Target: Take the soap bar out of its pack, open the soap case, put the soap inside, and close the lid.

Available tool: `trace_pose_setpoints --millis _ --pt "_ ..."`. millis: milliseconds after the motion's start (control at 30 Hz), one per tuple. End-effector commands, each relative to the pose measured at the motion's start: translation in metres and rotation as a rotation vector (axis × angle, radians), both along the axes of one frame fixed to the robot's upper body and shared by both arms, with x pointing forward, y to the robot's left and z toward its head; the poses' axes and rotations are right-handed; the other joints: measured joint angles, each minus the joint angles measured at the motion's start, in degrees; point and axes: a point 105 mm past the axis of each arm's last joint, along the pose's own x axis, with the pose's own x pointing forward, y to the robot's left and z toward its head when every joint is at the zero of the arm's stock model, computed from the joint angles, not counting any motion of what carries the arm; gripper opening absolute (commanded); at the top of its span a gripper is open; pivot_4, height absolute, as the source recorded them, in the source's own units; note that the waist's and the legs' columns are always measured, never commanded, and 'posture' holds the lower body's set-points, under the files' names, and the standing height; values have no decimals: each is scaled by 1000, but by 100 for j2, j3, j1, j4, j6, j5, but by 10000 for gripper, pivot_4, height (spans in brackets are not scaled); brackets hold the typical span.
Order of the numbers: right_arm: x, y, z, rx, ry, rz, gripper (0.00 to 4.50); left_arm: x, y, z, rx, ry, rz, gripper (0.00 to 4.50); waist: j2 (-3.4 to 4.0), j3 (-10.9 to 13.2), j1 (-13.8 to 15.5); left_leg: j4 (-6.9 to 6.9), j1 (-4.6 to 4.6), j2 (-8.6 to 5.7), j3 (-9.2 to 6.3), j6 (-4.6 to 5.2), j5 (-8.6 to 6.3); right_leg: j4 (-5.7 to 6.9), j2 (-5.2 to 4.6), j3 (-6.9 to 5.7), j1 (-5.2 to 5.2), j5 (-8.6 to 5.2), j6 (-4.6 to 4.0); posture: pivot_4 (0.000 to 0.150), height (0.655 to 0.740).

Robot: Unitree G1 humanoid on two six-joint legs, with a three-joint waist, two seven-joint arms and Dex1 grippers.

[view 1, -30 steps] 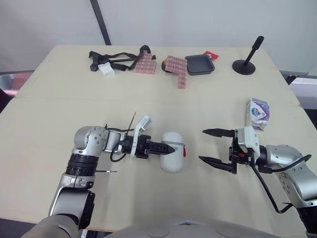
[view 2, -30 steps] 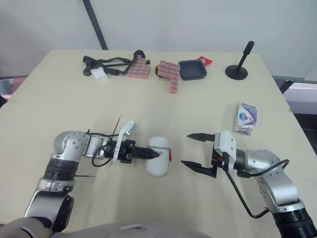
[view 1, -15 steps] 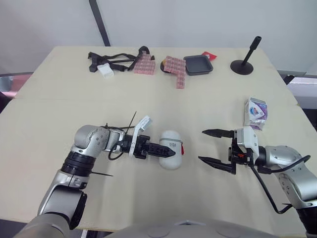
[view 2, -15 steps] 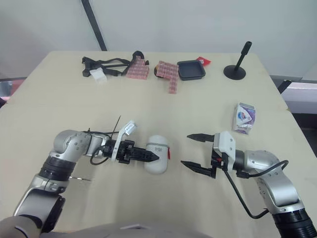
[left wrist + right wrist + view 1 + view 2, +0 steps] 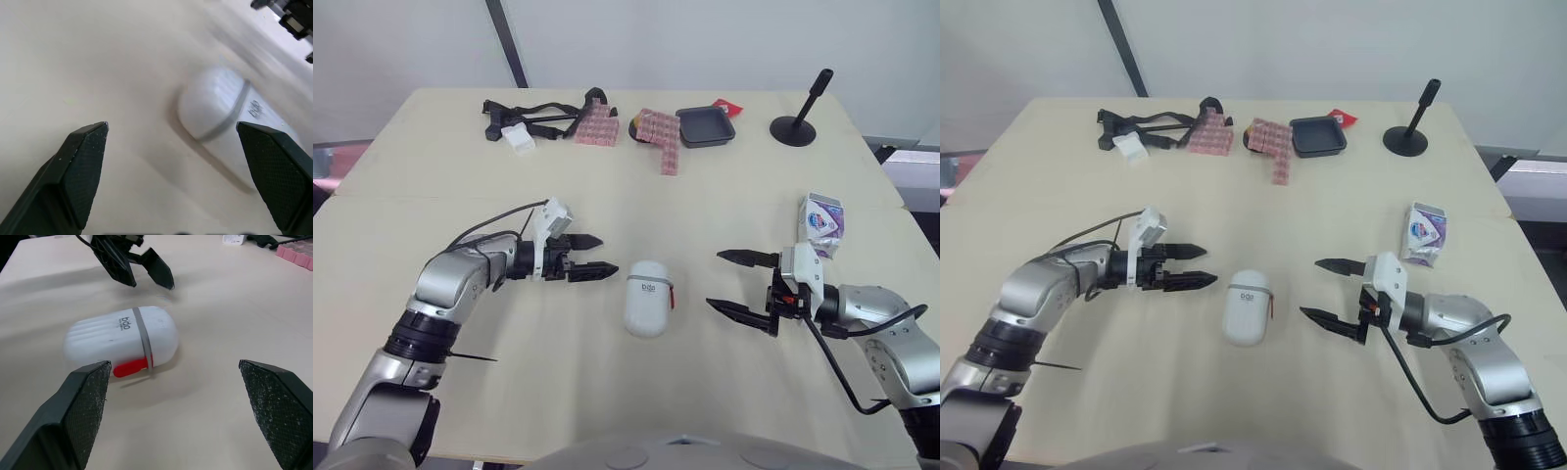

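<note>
A white soap case (image 5: 647, 298) with a grey band and a red latch lies shut on the table between my arms; the right wrist view has it too (image 5: 122, 341). My left gripper (image 5: 596, 257) hangs open just to its left, apart from it. To the case's right my right gripper (image 5: 732, 284) stands wide open, holding nothing. The soap pack (image 5: 821, 221), white and purple, lies near the table's right edge beyond my right arm.
Along the far edge sit black straps (image 5: 538, 113), pink blocks (image 5: 658, 135), a dark tray (image 5: 706, 126) and a black stand (image 5: 801, 119). Bare tabletop lies around the case.
My left gripper has let go of the soap case, drawn back to the left and opened. The case now lies free. The right gripper has hardly moved.
</note>
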Motion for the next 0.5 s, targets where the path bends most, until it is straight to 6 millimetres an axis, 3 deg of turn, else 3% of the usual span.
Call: trace_pose_setpoints --millis 33,233,367,500 --pt "3 -6 2 5 -23 -47 45000 1 4 11 2 -212 50 44777 0 0 9 1 -2 0 -2 -1 0 -1 -1 -4 0 0 0 1500 7400" --pt "2 -13 -4 16 -37 -89 45000 -10 8 4 -15 -322 157 44777 -2 1 5 2 -2 4 -5 -4 -1 1 0 -9 0 0 1 1500 7400" --pt "1 -18 -8 9 -50 -102 45000 -19 11 -12 35 -327 174 44777 -3 0 -15 3 3 5 -5 -4 -1 7 0 -8 1 0 1 1500 7400" --pt "3 -25 -12 12 -52 -131 45000 -14 22 -26 117 -331 232 44777 -3 0 -18 4 6 6 -4 -1 -1 12 0 -8 1 0 0 1500 7400"
